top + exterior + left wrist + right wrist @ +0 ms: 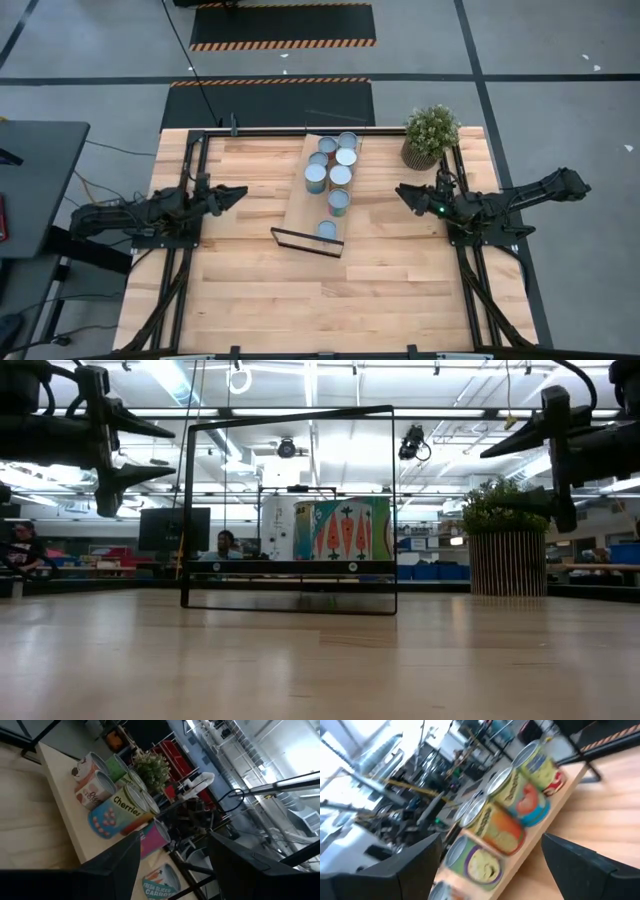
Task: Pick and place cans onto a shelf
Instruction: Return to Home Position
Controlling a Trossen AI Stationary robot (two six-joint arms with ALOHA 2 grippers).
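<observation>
Silver-topped cylindrical cans (pixel 341 176) stand on the pale-wood, black-framed shelf (pixel 298 210) at centre. Left gripper (pixel 240 193) at nine o'clock, right gripper (pixel 402 190) at three, both spread empty; draw them outward, high, clear of tins.

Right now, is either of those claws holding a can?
No: the left gripper and right gripper are open and empty, apart from the shelf where the cans stand.

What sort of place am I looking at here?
Probably a robotics lab in a workshop hall: left arm and right arm fixed beside a wooden table, striped hazard mats on the floor, ceiling strip lights overhead.
</observation>
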